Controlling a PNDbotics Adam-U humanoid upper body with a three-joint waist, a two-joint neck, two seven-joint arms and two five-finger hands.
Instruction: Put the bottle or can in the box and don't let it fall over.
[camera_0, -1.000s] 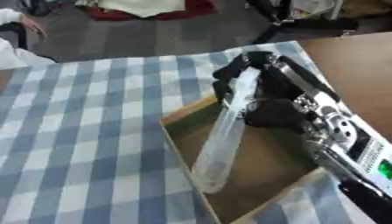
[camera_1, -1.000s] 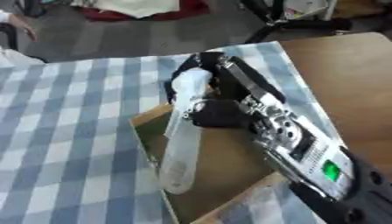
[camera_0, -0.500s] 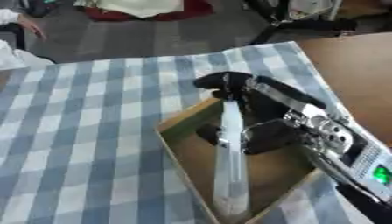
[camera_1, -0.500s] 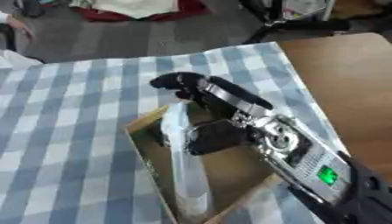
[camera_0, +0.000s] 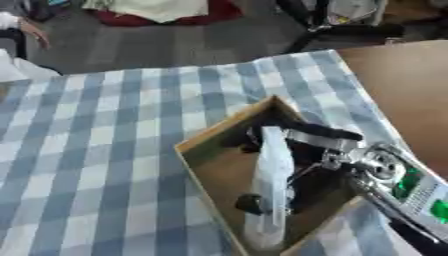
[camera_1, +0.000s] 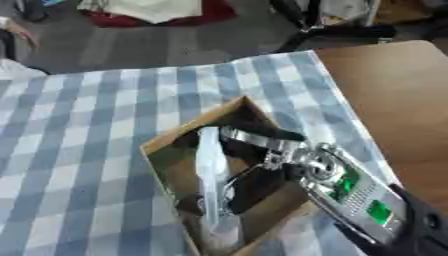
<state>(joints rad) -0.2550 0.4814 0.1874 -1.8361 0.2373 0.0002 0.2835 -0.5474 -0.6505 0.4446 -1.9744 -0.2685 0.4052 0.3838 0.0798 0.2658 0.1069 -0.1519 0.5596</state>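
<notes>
My right hand (camera_0: 297, 150) comes in from about 4 o'clock and reaches down into the cardboard box (camera_0: 206, 145). The box is open at the top and stands askew on the counter (camera_0: 96, 150), which is covered with a blue and white checked cloth. One corner of the box points toward 12 o'clock.

The bottle (camera_0: 271, 185) is pale and translucent, long and slim. It is inside the box, with its top toward 12 o'clock and its bottom toward 6 o'clock, near the front wall of the box. From this high view I cannot tell if it stands fully upright or leans a little.

My fingers (camera_1: 262, 136) are open round the upper part of the bottle, and my thumb (camera_0: 249, 204) is dark and shows lower at the 9 o'clock side of the bottle, so the bottle is loose between them. My silver wrist and forearm, with green marks on it, lie over the box edge at 4 o'clock.

At 2 o'clock the bare brown counter shows beside the cloth. My left hand does not show in either view.
</notes>
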